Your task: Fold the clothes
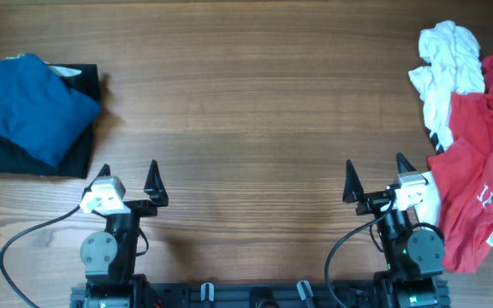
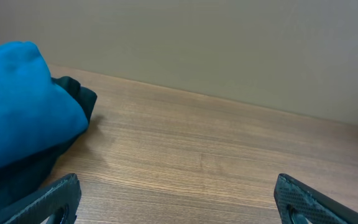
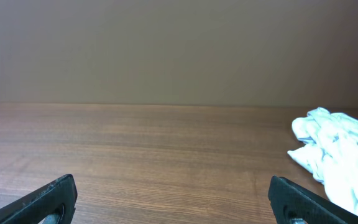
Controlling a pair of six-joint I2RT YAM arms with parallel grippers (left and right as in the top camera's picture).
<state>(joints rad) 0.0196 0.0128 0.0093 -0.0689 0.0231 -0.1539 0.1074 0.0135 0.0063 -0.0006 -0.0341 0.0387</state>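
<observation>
A folded deep-blue shirt lies on a folded black garment at the table's far left; both show in the left wrist view, blue over black. A crumpled white garment and a red garment with white lettering lie in a heap at the right edge. The white one shows in the right wrist view. My left gripper is open and empty near the front edge. My right gripper is open and empty, just left of the red garment.
The wooden table stretches between the two piles. A plain wall stands behind the far edge. Black cables run by the arm bases at the front.
</observation>
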